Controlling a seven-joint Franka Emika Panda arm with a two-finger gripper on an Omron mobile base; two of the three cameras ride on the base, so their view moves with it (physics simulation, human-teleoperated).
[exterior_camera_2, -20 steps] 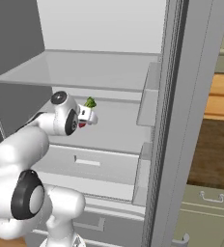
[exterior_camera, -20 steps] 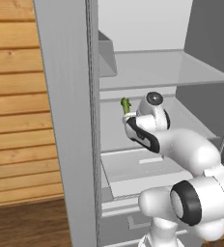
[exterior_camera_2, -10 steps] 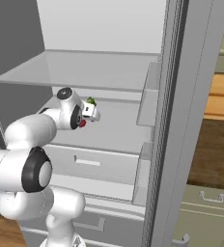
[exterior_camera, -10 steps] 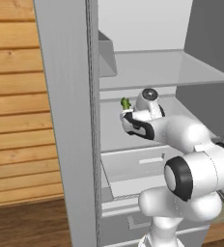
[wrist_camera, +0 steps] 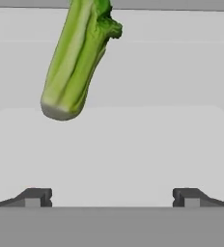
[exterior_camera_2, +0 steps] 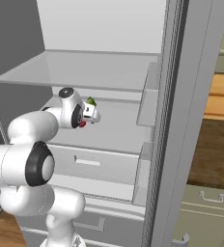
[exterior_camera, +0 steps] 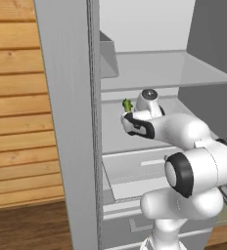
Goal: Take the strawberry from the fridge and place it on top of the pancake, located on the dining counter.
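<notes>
Inside the open fridge, my gripper reaches over the middle shelf. In the hand view it is open, its fingertips wide apart with nothing between them. A small red spot, the strawberry, peeks out on the shelf just under the hand, mostly hidden by it. The elongated green item lies on the shelf ahead of the fingers and to the left in the hand view. The dining counter and the pancake are out of view.
The fridge's open door stands close on the left, and the other door with its bins on the right. A glass shelf hangs just above the hand, and a drawer sits below it. A wooden wall stands left of the fridge.
The arm's upper links have swung round and up behind the hand. The hand has shifted slightly over the middle shelf, still beside the green item.
</notes>
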